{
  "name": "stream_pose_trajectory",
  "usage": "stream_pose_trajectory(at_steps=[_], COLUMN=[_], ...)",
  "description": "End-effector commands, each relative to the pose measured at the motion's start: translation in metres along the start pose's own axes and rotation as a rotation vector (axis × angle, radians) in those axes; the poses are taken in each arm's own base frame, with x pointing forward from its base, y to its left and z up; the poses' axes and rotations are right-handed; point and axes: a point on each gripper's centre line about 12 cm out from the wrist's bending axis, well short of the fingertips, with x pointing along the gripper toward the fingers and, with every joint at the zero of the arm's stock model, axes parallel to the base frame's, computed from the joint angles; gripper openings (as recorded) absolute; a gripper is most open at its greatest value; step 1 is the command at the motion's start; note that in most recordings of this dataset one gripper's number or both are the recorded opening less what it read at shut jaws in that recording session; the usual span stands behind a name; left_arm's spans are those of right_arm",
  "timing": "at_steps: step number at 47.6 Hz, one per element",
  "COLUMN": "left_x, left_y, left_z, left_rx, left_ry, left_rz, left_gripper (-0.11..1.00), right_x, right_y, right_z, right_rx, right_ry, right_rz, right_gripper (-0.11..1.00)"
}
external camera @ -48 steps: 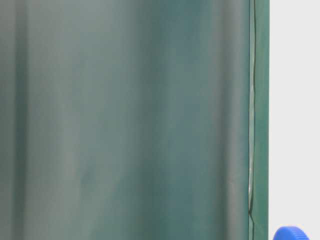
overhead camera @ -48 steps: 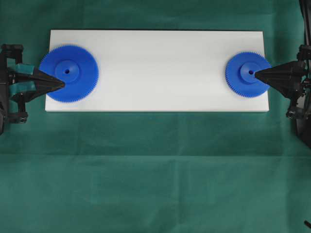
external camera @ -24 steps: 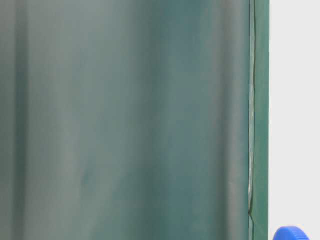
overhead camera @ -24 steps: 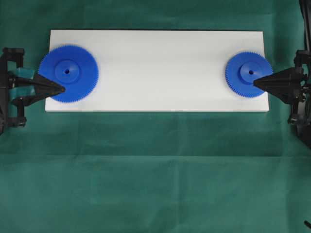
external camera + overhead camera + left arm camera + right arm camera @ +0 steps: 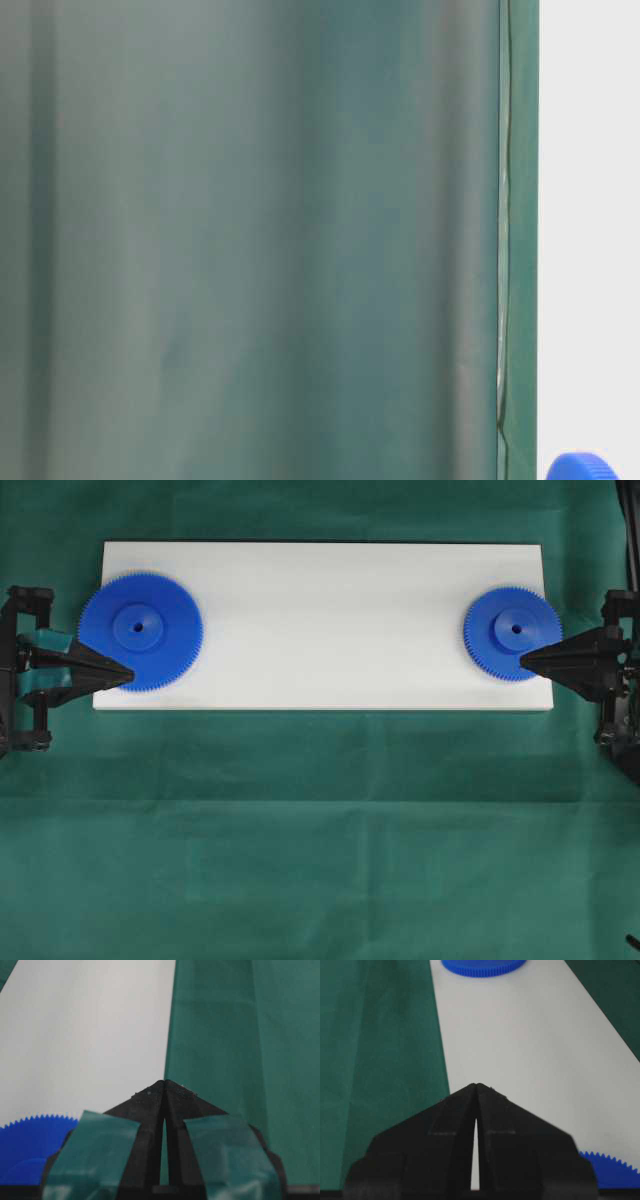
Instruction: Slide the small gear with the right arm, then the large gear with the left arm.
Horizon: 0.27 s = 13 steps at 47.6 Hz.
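Note:
The small gear [image 5: 512, 633] lies flat at the right end of the white board [image 5: 330, 620]; its toothed rim shows at the bottom right of the right wrist view [image 5: 615, 1170]. My right gripper [image 5: 524, 661] is shut, its tip over the gear's lower edge [image 5: 478, 1085]. The large gear [image 5: 141, 631] lies at the board's left end, also seen as the large gear [image 5: 35, 1150] low on the left of the left wrist view and far off as the large gear [image 5: 483, 967]. My left gripper [image 5: 129, 675], with teal tape, is shut at that gear's lower rim [image 5: 164, 1081].
Green cloth [image 5: 320, 830] covers the table around the board. The long middle of the board between the two gears is bare white. A blue gear edge [image 5: 580, 466] shows beside the green drape in the table-level view.
Both gripper tips have drifted off the gear hubs toward the front edge of the board. The gears have stayed where they were.

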Motion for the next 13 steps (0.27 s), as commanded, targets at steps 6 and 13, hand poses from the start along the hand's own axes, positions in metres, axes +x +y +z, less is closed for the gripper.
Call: stream_pose_trajectory(at_steps=[6, 13], left_x=[0.001, 0.0012], left_y=[-0.0008, -0.0009], left_z=[0.0048, 0.0081], left_rx=[-0.001, -0.001], left_ry=[-0.015, -0.024], left_rz=[-0.003, -0.004], left_gripper=[0.0, 0.0], right_x=[0.001, 0.0011], right_y=[0.002, 0.0023], right_z=[0.0058, 0.0071], right_rx=[-0.004, -0.004], right_ry=[-0.016, -0.019], right_rz=[0.009, 0.01], right_gripper=[0.5, 0.5])
